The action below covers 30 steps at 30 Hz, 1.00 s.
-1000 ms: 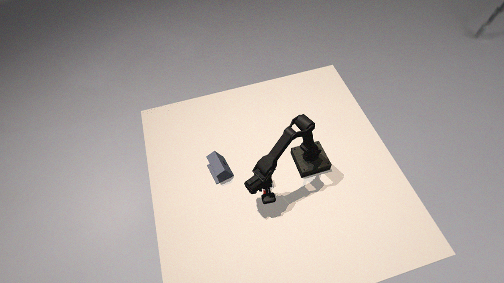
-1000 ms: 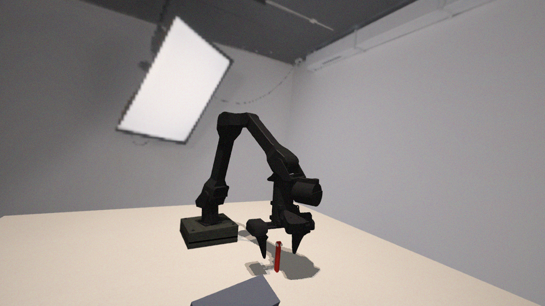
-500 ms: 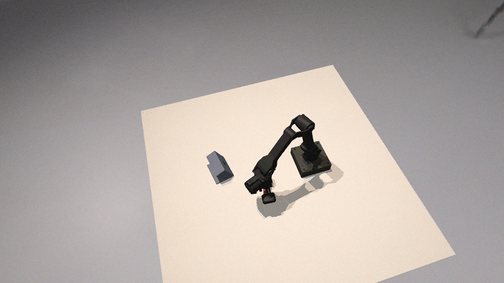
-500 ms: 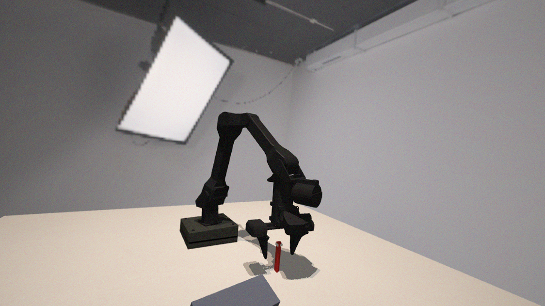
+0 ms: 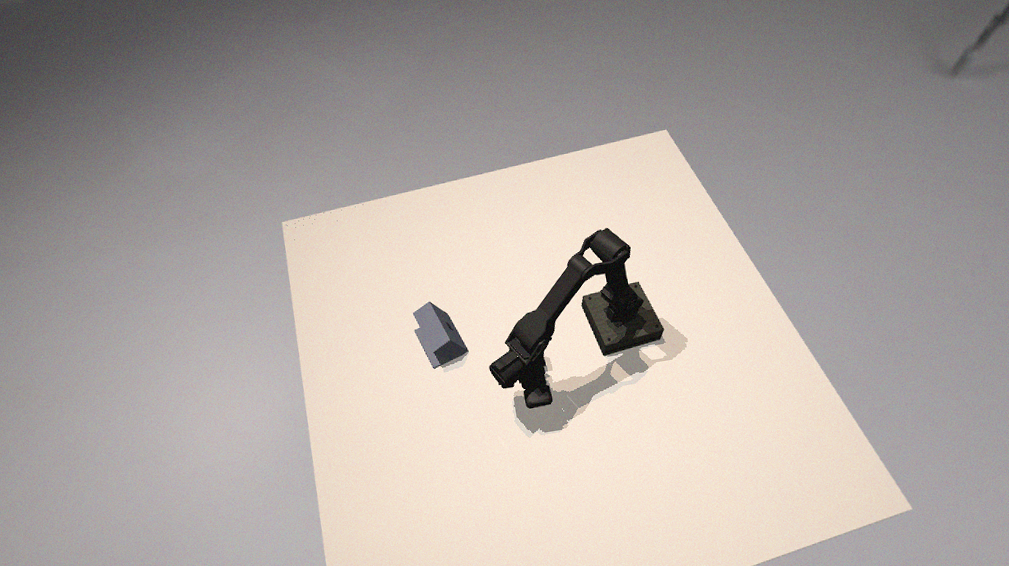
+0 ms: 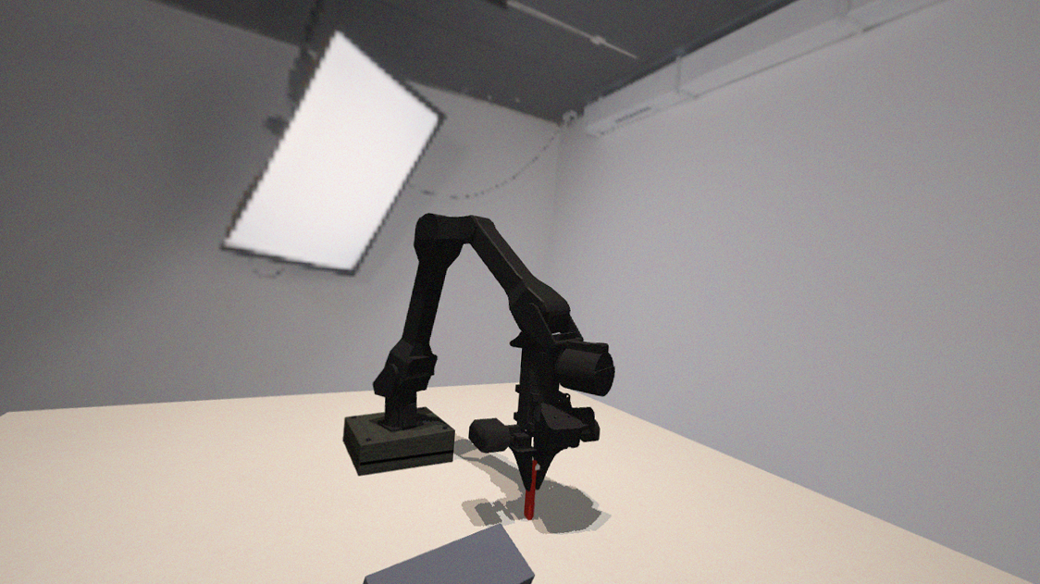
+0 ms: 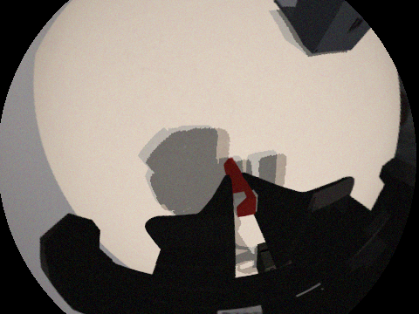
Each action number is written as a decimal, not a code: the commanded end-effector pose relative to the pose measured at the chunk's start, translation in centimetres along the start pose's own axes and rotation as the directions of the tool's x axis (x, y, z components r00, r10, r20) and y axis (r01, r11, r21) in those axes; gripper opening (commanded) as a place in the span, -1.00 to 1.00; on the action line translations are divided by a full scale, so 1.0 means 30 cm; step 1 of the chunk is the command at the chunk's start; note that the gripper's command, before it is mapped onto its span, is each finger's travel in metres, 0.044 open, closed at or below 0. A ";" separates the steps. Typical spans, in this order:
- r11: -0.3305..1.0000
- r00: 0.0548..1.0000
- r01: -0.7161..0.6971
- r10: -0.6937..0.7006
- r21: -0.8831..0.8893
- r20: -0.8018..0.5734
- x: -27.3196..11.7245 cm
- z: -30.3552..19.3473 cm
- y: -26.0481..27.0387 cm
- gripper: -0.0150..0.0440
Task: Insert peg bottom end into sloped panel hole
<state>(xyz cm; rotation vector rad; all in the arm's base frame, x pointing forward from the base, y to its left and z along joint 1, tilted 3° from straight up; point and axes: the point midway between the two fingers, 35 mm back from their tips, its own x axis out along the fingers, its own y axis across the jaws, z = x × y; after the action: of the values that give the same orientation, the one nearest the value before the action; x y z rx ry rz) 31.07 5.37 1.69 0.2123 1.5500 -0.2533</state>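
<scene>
A thin red peg [image 6: 529, 505] [image 7: 246, 201] stands upright between my fingertips, its bottom end at the table. My gripper [image 6: 532, 485] [image 7: 234, 178] points down and is shut on the peg, around its upper middle. In the top view the peg is hidden behind the gripper. The blue-grey sloped panel block [image 5: 434, 332] [image 6: 448, 571] [image 7: 325, 26] stands apart from the gripper. Its hole [image 5: 451, 326] [image 7: 356, 24] shows as a small dark slot in the wrist view. In the exterior view the hole face is not visible.
The robot base [image 5: 625, 333] [image 6: 397, 449] stands on the pale table top [image 5: 598, 502] [image 6: 158, 502], away from the panel block. The arm arches over from the base to the peg. The arm's shadow lies around the peg.
</scene>
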 end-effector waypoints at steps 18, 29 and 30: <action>1.000 1.000 0.003 -0.003 -0.001 -0.002 -0.092 0.007 0.005 -0.49; 1.000 1.000 0.008 -0.008 -0.003 -0.006 -0.247 0.003 0.007 -0.49; 1.000 1.000 0.009 -0.009 -0.003 -0.006 -0.258 0.002 0.007 -0.49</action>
<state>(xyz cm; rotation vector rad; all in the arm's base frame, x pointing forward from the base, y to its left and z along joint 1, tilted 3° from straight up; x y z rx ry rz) 31.12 5.72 7.88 0.2034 1.5695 -0.2548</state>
